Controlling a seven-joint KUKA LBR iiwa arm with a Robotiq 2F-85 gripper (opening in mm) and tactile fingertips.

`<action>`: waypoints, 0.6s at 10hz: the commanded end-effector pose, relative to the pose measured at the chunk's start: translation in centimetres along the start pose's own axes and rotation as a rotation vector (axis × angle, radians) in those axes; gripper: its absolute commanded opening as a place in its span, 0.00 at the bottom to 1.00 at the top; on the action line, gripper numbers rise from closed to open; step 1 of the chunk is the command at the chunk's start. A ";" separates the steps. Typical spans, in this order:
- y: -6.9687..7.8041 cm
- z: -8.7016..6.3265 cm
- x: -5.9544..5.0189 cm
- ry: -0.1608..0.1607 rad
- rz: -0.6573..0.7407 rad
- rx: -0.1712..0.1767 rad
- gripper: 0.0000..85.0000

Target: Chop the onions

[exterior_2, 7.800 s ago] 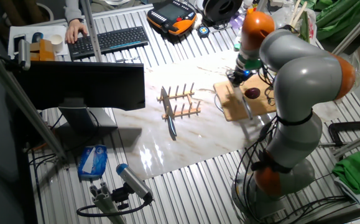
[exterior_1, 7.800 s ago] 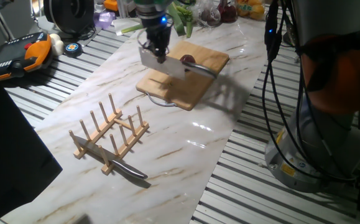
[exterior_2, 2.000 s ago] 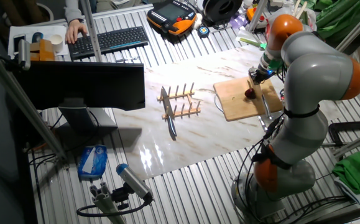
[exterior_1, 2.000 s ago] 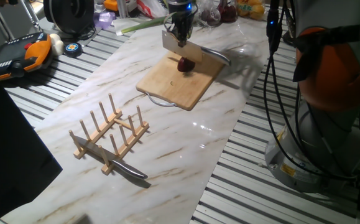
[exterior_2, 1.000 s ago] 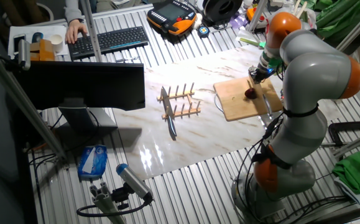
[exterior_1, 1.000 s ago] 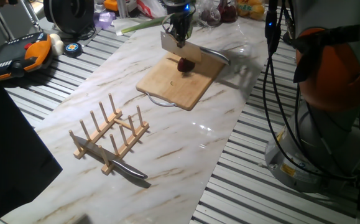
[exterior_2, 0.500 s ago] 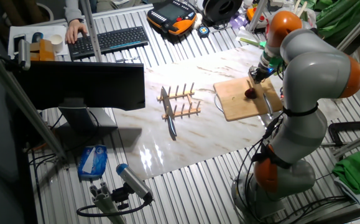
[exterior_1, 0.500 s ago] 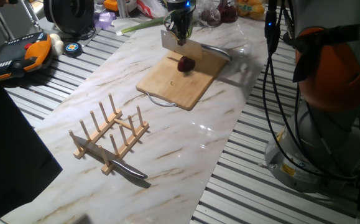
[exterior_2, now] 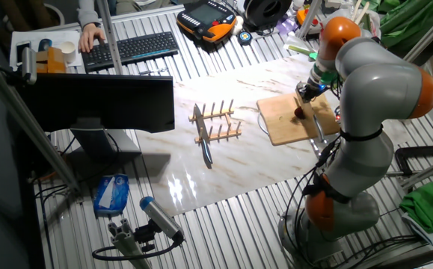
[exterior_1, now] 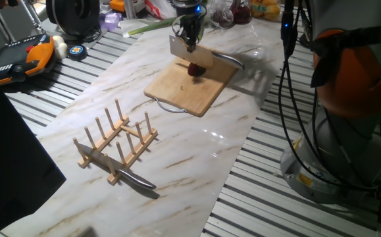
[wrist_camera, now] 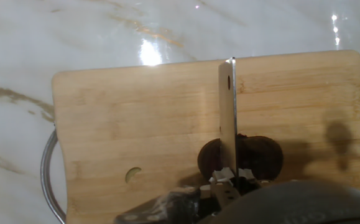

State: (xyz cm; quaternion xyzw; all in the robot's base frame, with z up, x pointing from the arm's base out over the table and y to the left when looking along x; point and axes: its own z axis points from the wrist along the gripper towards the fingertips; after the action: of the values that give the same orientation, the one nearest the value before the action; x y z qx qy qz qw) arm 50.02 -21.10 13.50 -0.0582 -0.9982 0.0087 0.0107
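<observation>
Cleaver (exterior_1: 191, 51) held clamped in gripper (exterior_1: 189, 41) – lowered since half second ago, blade now met with onion (wrist_camera: 240, 155) on cutting board (exterior_1: 193, 83). First cut judged begun – bulb not yet split.

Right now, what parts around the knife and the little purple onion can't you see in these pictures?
- Jaws: in the hand view the dark housing at the bottom edge covers them; in both fixed views they are too small to tell open from shut.
- Small dark purple-red onion: the flat steel cleaver blade crosses its middle, so whether it is cut through is hidden.
- Rectangular wooden cutting board: its near edge is cut off by the hand view's bottom edge.
</observation>
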 end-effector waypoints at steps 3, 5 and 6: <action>0.0 0.3 -0.1 0.005 -0.003 0.000 0.01; 0.0 0.5 -0.2 0.005 -0.005 -0.003 0.01; 0.0 0.7 -0.3 0.005 -0.005 -0.005 0.01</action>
State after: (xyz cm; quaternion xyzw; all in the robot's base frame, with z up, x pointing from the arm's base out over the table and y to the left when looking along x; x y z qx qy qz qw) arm 50.29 -21.15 12.77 -0.0557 -0.9983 0.0062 0.0130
